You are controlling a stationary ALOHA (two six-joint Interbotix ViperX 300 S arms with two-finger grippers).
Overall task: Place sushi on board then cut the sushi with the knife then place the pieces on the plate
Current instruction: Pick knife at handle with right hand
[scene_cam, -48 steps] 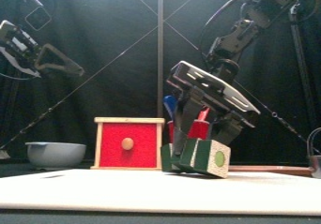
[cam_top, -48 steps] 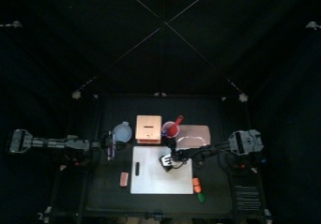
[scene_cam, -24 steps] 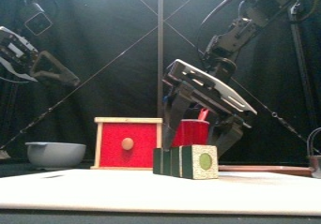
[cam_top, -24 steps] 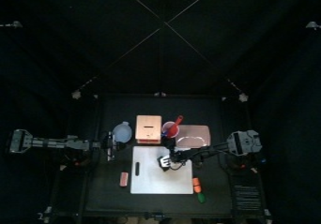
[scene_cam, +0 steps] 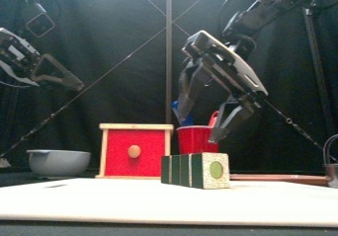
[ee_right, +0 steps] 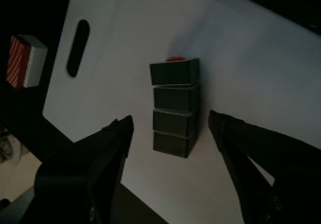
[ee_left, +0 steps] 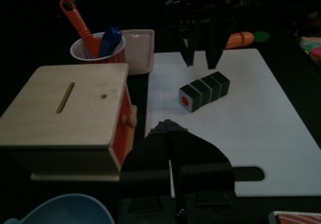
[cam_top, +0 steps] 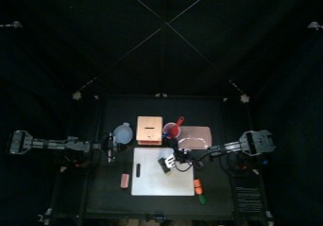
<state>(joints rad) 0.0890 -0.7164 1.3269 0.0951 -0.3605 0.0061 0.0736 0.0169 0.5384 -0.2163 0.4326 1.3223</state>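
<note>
The sushi roll (scene_cam: 197, 170) lies near the white cutting board's (cam_top: 151, 184) back edge, and the right gripper (ee_right: 170, 121) hangs over it with jaws spread wider than the roll, clear air below them. Just behind that edge the wooden box (scene_cam: 136, 151) and red cup (scene_cam: 199, 138) stand as a wall. The board's front half lies bare, with small toy foods (cam_top: 198, 185) past its left and right edges.

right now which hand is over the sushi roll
The right hand: it hangs open above the sushi roll on the white board. The left hand is off to the table's left, near the blue-grey bowl.
</note>
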